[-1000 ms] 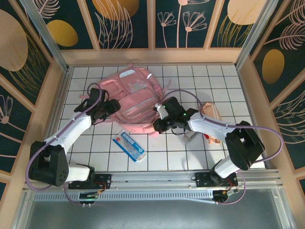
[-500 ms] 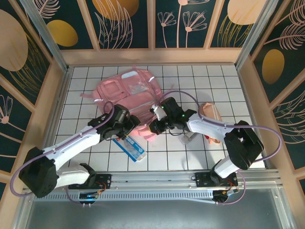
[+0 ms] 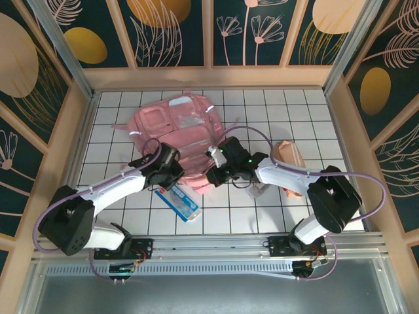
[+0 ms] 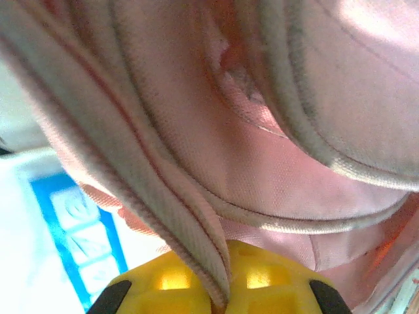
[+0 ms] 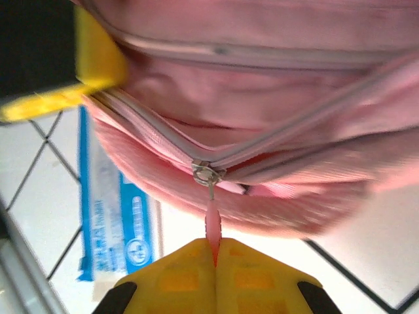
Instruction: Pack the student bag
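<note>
Student bag (image 3: 175, 124) flat on bench (image 3: 288, 111); both arms reach inward to its near edge, left fingers (image 4: 170, 278) pinching a seam (image 4: 196, 242), right fingers (image 5: 177, 275) clamping the zipper pull (image 5: 213, 229).

The soft pink cloth backpack (image 3: 173, 140) has a rough, matt weave and thick corded edges. Its small metal zip slider (image 5: 208, 174) shines. The yellow jaws are smooth plastic. The flat blue and white packet (image 3: 178, 199) looks glossy. The white gridded desk (image 3: 236, 216) is smooth.
</note>
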